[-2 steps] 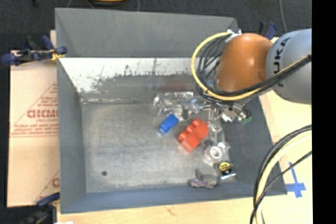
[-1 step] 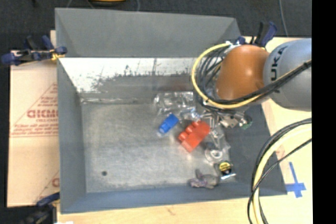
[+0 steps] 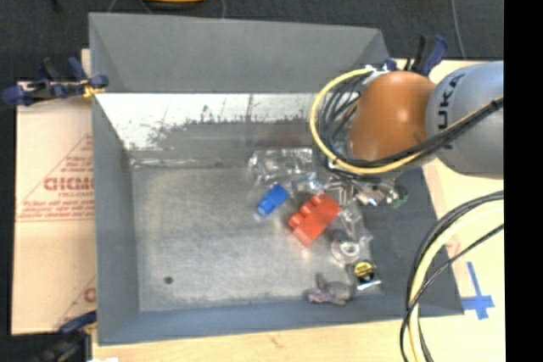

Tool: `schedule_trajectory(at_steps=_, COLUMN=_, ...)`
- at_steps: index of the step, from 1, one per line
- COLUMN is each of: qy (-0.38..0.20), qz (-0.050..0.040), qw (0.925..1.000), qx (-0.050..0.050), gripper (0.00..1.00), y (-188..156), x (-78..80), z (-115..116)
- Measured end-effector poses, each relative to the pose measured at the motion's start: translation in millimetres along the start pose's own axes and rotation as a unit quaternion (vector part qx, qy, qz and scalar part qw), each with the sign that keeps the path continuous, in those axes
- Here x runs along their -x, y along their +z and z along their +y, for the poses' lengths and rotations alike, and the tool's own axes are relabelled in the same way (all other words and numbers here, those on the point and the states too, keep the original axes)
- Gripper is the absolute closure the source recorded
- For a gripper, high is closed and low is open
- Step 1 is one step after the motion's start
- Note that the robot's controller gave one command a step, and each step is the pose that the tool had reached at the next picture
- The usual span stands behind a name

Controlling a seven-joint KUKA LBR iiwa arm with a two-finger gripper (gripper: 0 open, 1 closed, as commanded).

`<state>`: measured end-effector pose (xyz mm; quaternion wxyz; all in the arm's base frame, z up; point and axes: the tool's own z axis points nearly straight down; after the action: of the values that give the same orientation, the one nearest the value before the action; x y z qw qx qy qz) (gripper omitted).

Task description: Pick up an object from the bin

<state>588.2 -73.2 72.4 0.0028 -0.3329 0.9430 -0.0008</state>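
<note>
My gripper (image 3: 355, 192) hangs low over the right part of the bin, mostly hidden under the arm's orange cover. Just left of it and slightly below lies a red toy brick (image 3: 311, 217). A small blue cylinder (image 3: 271, 201) rests to the left of the brick. Clear plastic pieces (image 3: 280, 162) lie against the back wall, up and left of the gripper. Below the gripper sits a clear ring-shaped piece (image 3: 346, 249).
A small yellow and black item (image 3: 364, 270) and a grey-purple lump (image 3: 329, 294) lie near the bin's front right corner. The arm and its cables cover the bin's right rim. The left half of the bin floor is bare metal.
</note>
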Motion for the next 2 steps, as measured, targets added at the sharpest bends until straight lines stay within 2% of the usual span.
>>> schedule_trajectory(at_steps=1, qy=0.001, qz=-0.0010, qw=1.0000, qx=-0.001, gripper=1.00, y=-1.5, x=0.8, z=-0.9)
schedule_trajectory(at_steps=2, qy=0.003, qz=0.0001, qw=1.0000, qx=0.000, gripper=1.00, y=-10.4, x=1.5, z=-2.3)
